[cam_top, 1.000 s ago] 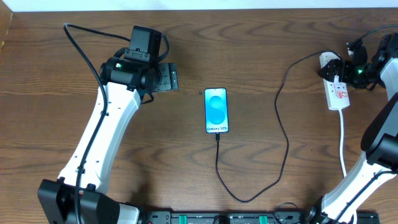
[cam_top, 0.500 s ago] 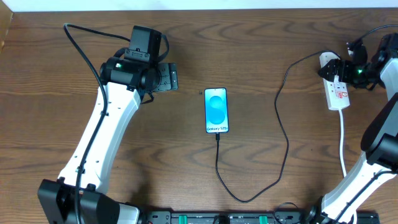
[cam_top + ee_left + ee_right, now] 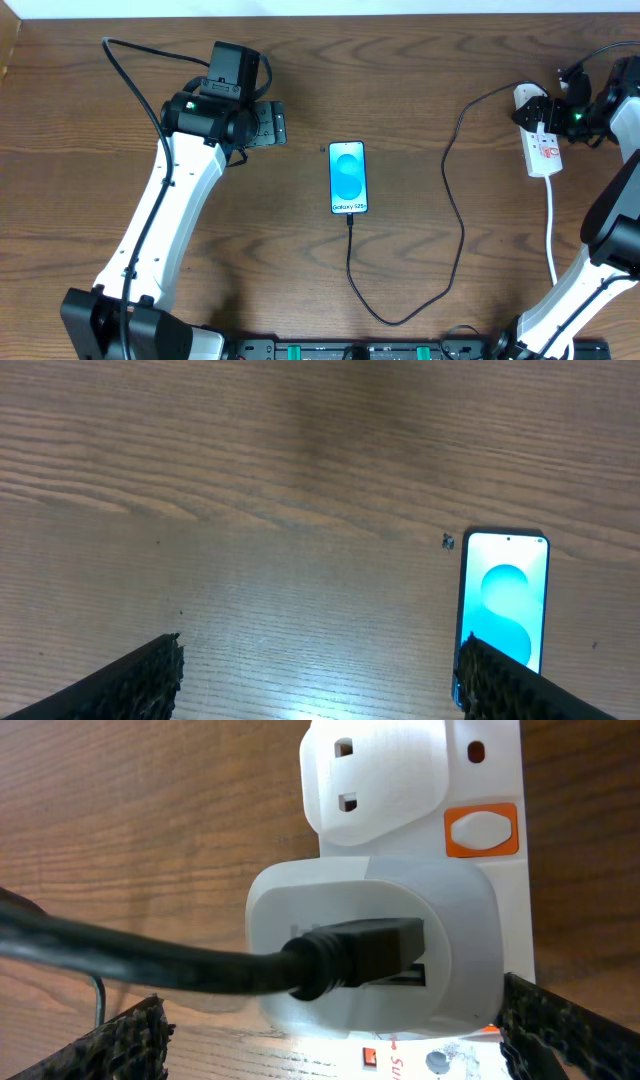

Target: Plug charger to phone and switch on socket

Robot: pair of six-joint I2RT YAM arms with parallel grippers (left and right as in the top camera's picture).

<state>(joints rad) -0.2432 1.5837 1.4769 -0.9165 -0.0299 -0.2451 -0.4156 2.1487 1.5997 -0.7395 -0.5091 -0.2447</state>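
Note:
The phone (image 3: 348,177) lies screen up at the table's middle, its blue-teal screen lit; it also shows in the left wrist view (image 3: 505,605). The charger cable (image 3: 462,230) runs from the phone's bottom edge in a loop to the white adapter (image 3: 522,97), which sits in the white socket strip (image 3: 545,155). My left gripper (image 3: 275,125) is open and empty left of the phone (image 3: 320,685). My right gripper (image 3: 545,115) is open, its fingers either side of the adapter (image 3: 370,950) on the strip (image 3: 400,780). An orange switch (image 3: 481,828) shows beside the free outlet.
The strip's white cord (image 3: 552,230) runs toward the front edge at the right. The left arm's thick black cable (image 3: 130,75) curves over the back left. A small dark speck (image 3: 447,541) lies near the phone's top corner.

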